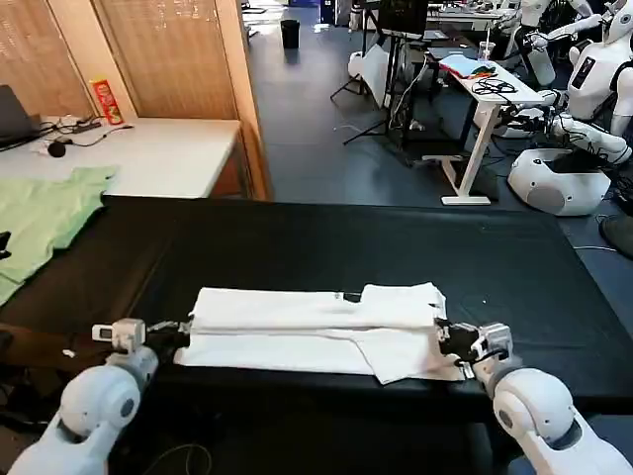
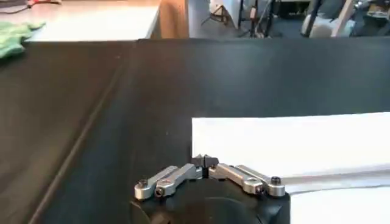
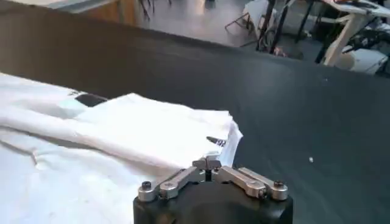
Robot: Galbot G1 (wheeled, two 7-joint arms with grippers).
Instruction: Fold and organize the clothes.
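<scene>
I see the T-shirt [image 1: 316, 332] lying lengthwise across lower centre, left gripper [image 1: 181, 334] and right gripper [image 1: 447, 341] pinched together at its opposite ends, equally near

The left tool [image 2: 206, 162] sits at the near corner of the white T-shirt [image 2: 286, 143], its fingers drawn together at the cloth's edge. The shirt lies flat on the black table [image 2: 122, 97]. Far beyond the shirt, a light green garment [image 2: 15, 38] rests at the table's far corner.
</scene>
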